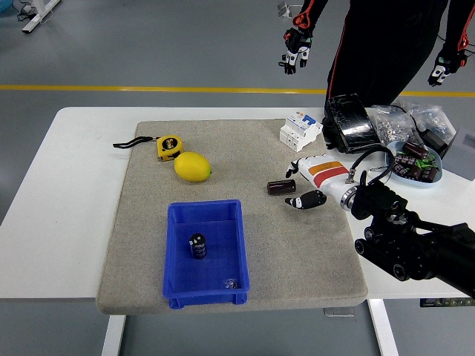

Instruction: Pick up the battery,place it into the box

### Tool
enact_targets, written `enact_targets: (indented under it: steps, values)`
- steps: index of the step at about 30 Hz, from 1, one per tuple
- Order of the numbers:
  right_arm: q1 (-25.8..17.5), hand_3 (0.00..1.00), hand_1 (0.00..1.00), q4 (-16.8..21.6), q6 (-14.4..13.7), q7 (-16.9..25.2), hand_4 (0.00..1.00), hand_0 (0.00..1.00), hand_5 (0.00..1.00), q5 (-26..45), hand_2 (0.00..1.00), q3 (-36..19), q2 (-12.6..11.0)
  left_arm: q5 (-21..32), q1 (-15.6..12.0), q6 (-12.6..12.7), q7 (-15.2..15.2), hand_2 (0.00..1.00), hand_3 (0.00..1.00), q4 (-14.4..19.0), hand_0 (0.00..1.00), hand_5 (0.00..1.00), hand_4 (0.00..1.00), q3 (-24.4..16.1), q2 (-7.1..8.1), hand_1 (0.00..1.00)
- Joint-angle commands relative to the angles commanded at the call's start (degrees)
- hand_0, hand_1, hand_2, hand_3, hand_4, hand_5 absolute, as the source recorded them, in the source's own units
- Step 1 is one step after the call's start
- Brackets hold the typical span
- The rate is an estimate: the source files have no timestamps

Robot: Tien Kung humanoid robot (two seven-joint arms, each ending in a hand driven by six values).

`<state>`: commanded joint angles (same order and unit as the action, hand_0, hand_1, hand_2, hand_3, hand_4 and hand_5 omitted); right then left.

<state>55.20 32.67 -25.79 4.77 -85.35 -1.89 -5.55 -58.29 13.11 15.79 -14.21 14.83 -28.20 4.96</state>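
Grey felt mat (148,245) on white table (67,200): blue plastic box (205,254) at near edge, holding small dark cylindrical battery (197,245); second dark cylindrical battery (281,187) towards right edge; round yellow lemon (193,167) behind box.

Bright, even light fills the scene and seems to come from overhead, since shadows are short and soft. The lemon (193,166) casts only a faint dark rim on the grey mat (148,245), and the blue box (205,252) shades its own floor lightly. The white table (67,185) is near overexposed, with little surface detail, and the white shell of the right hand (312,185) is washed out in the same way. Focus is fairly sharp at the centre. The bags of small parts (404,122) at the far right look soft, possibly from lens falloff. Straight table edges bow slightly near the frame borders.
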Motion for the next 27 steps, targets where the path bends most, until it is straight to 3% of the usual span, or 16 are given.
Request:
enact_targets:
  steps: [12, 22, 27]
  values:
    - [0.38, 0.606, 0.613, -0.49, -0.57, 0.24, 0.824, 0.596, 0.337, 1.20, 0.667, 0.06, 1.01, -0.25, 0.41, 0.04, 0.08, 0.660, 0.575, 0.09, 0.671, 0.574, 0.621, 0.02, -0.29, 0.675]
    - [-0.57, 0.596, 0.608, 0.38, 4.16, 0.40, 0.809, 0.558, 0.338, -4.20, 0.656, -2.65, 0.95, 0.05, 0.47, 0.05, 0.19, 0.658, 0.574, 0.10, 0.673, 0.572, 0.619, 0.28, -0.24, 0.677]
    - [-1.16, 0.586, 0.603, 1.25, 5.08, 0.38, 0.796, 0.533, 0.335, -5.59, 0.645, -2.95, 0.64, -0.15, 0.22, -0.03, 0.13, 0.655, 0.574, 0.07, 0.671, 0.569, 0.617, 0.20, -0.22, 0.677]
